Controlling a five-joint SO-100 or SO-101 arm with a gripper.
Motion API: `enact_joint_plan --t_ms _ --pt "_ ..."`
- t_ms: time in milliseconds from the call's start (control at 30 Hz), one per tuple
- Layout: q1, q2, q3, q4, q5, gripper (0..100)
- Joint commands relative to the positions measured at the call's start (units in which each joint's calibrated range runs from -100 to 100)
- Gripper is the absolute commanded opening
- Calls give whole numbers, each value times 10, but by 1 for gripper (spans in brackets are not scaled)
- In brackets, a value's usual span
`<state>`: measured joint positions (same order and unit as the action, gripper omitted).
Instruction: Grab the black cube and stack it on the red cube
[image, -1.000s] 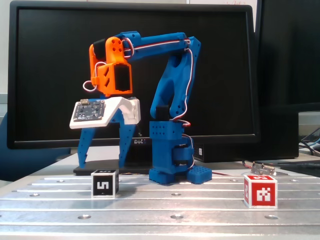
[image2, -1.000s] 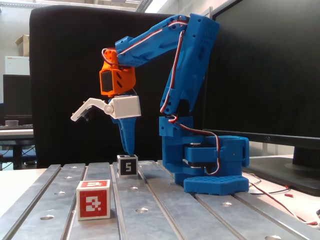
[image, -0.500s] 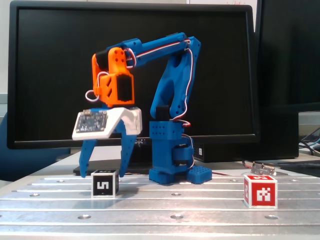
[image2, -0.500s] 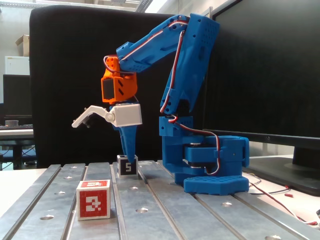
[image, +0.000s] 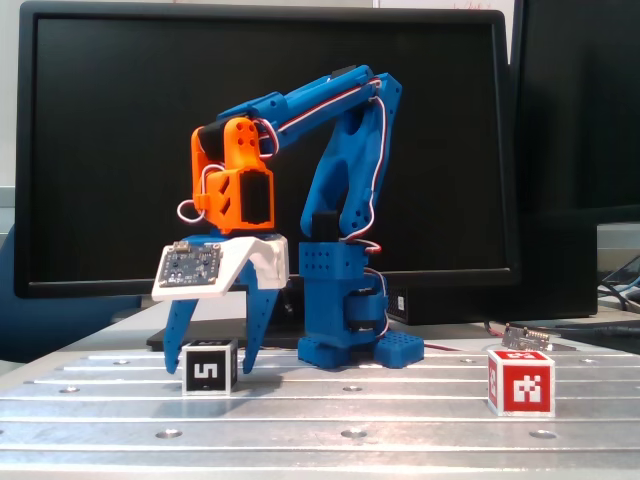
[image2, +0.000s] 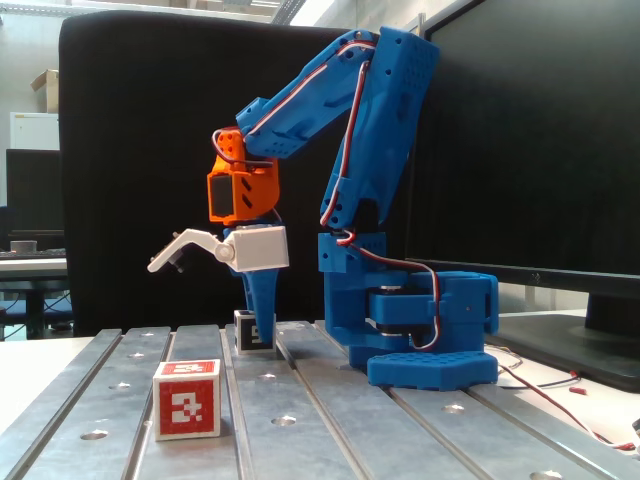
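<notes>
We counted one black cube (image: 210, 367), one red cube (image: 521, 381), and one blue arm (image: 340, 200) with an orange wrist block (image: 235, 175) and a single gripper (image: 212, 366). In a fixed view the black cube sat on the table at about seven o'clock from the arm's base (image: 345, 345), its "5"-like face toward the camera, while the red cube stood well apart at about four o'clock. The gripper's two blue fingers (image: 178, 335) were spread apart, one on either side of the black cube, tips down near the table; we could not tell whether they touched the cube. A white bracket carrying a small circuit board (image: 188, 265) sat just above the fingers.

In another fixed view, side-on, the red cube (image2: 187, 398) lay nearest the camera at about seven o'clock from the base (image2: 430, 345), and the black cube (image2: 254, 331) was partly hidden behind a lowered finger (image2: 260, 300).

The surface was a grey metal table (image: 400, 420) with long grooves and small round holes. Behind it stood one large dark monitor (image: 450, 120), with red and white wires (image: 460, 346) trailing from the base. A second dark screen (image2: 530, 140) filled the right of the side-on view.
</notes>
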<state>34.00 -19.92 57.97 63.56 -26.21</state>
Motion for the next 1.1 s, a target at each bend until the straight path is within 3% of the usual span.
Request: enact_joint_plan --t_ms 0,500,733,1067 --pt "1 -1 3 -8 2 27" --pt "2 -1 5 -6 2 27" --pt "3 -8 4 -11 2 15" --pt "4 -8 3 -12 2 15"
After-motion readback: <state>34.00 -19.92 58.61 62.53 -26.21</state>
